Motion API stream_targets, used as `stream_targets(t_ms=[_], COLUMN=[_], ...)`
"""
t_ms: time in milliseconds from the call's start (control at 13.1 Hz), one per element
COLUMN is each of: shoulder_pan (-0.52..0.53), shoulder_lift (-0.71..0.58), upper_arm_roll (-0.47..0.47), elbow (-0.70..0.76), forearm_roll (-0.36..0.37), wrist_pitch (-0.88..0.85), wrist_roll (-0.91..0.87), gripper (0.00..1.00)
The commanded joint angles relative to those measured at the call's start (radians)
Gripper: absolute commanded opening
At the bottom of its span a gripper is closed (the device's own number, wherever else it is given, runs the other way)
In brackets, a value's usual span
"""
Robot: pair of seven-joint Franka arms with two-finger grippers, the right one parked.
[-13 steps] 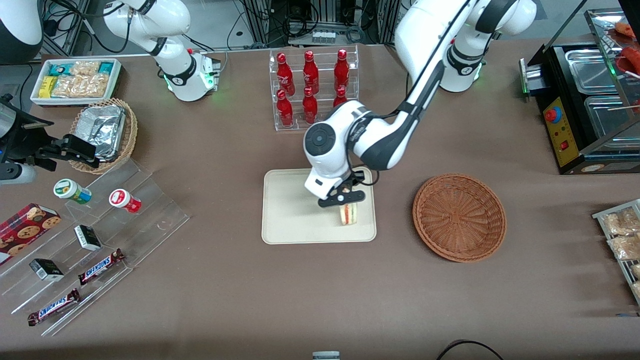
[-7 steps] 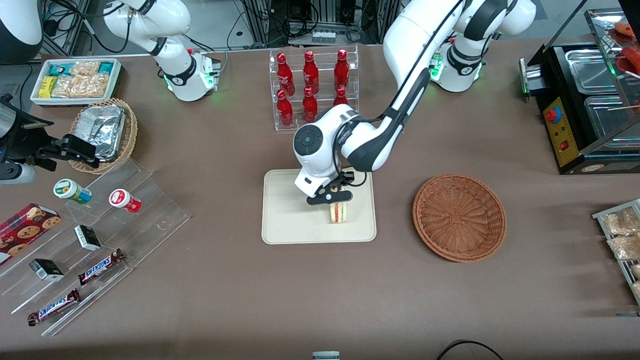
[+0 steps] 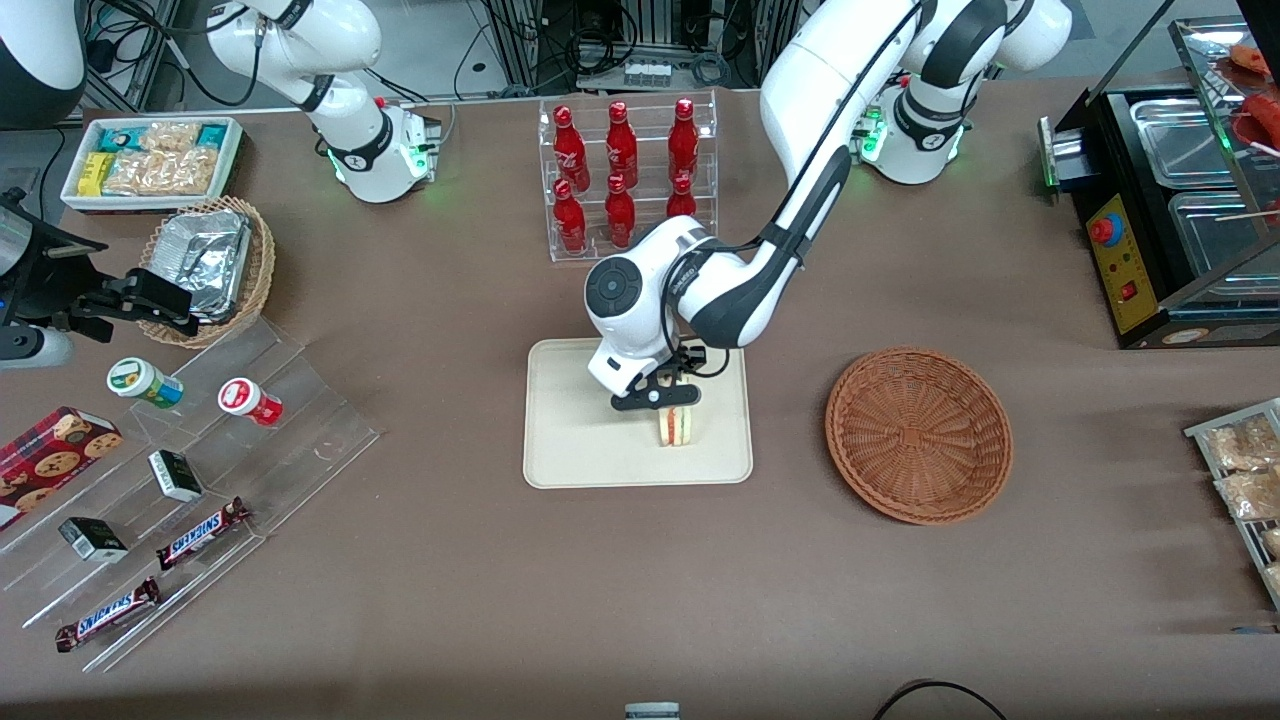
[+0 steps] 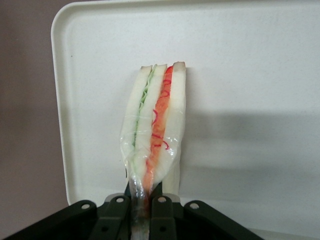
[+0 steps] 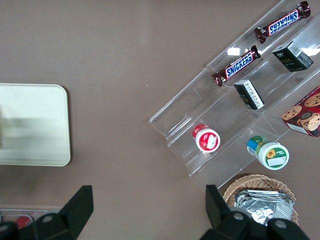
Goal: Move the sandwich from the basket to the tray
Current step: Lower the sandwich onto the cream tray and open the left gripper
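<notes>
The sandwich [image 3: 676,426] [image 4: 154,125], a plastic-wrapped white-bread wedge with red, orange and green layers, hangs just above the cream tray [image 3: 580,450] [image 4: 250,75], over the part of it nearer the basket. My left gripper [image 3: 660,400] [image 4: 142,210] is shut on the wrapper's pinched end. The black fingers [image 4: 162,212] squeeze the plastic and filling between them. The reddish-brown woven basket [image 3: 918,434] lies beside the tray toward the working arm's end of the table, with nothing in it.
A clear rack of red bottles [image 3: 625,175] stands farther from the camera than the tray. A clear stepped display [image 3: 200,490] with candy bars and small jars lies toward the parked arm's end. A tan foil-filled basket [image 3: 210,265] and a white snack bin [image 3: 150,160] sit past it. A black appliance [image 3: 1160,200] stands at the working arm's end.
The left gripper has lowered the sandwich a little toward the tray. The grip has not changed.
</notes>
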Motion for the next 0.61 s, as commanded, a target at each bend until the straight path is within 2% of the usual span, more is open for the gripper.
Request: stream_targets(t_ms=[0, 76, 305, 534], shoulder_pan=[-0.013, -0.013, -0.010, 0.001], shoulder_lift=[0.030, 0.027, -0.010, -0.119], upper_arm_roll=[0.013, 0.013, 0.014, 0.020], elbow=[0.037, 0.035, 0.038, 0.038], forearm_roll=[0.011, 0.011, 0.009, 0.006], wrist_pitch=[0.015, 0.017, -0.001, -0.096], wrist_roll=[0.006, 0.007, -0.006, -0.054], gripper=[0.64, 1.00, 1.00, 1.00])
